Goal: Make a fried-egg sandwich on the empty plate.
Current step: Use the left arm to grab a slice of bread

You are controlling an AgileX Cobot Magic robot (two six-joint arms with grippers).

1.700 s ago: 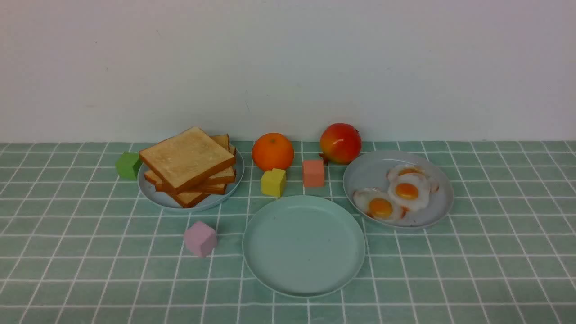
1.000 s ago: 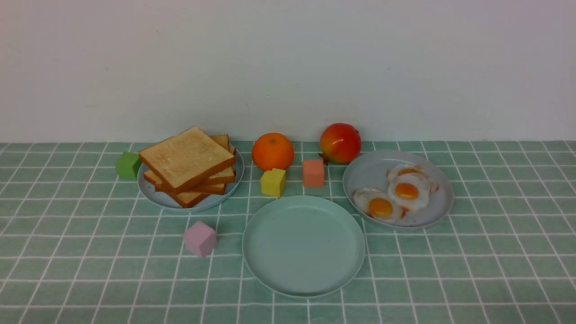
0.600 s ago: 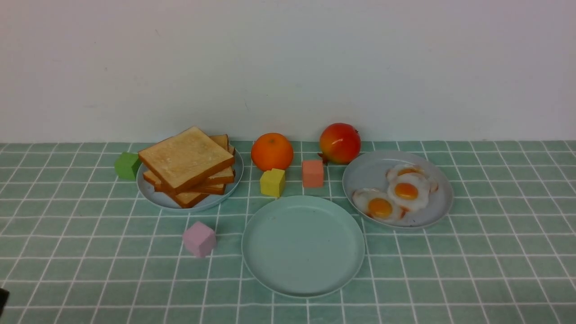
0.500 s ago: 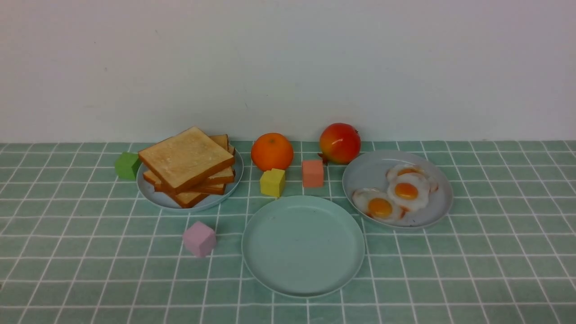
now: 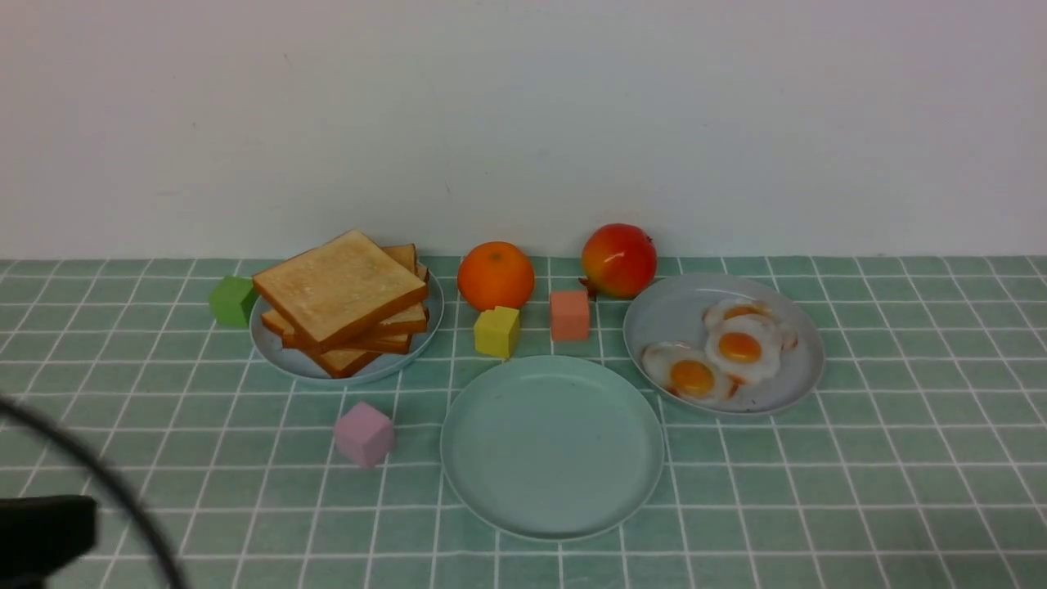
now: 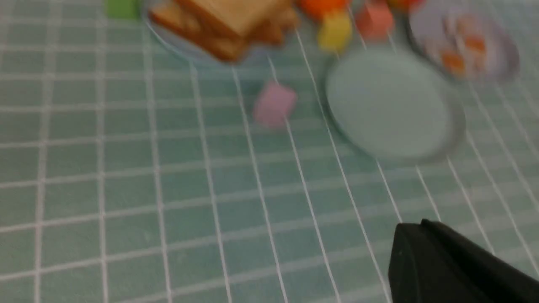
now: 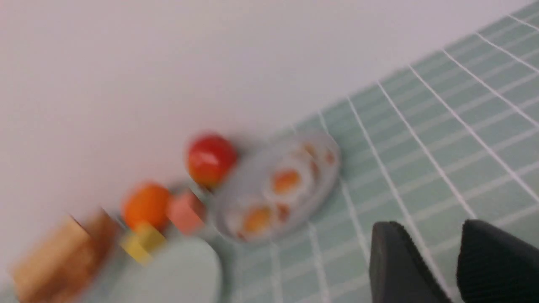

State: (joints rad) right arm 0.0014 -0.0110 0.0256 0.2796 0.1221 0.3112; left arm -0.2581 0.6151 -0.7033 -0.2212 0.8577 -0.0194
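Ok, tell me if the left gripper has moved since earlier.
Yes. The left gripper has entered the front view's lower-left corner, closer to the pink cube.

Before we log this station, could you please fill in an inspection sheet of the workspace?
Surface: green checked tablecloth, lying flat.
Job's things: mint-green empty plate bare; toast stack on the left grey-blue plate; three fried eggs on the right grey-blue plate; no sandwich built yet.
Clutter: orange, red fruit, green cube, yellow cube, salmon cube, pink cube.
Grippers: left gripper shut, nothing seen in it; right gripper open, empty.
Cables: dark blurred arc near the left arm, probably a cable.
Surroundings: plain white wall.
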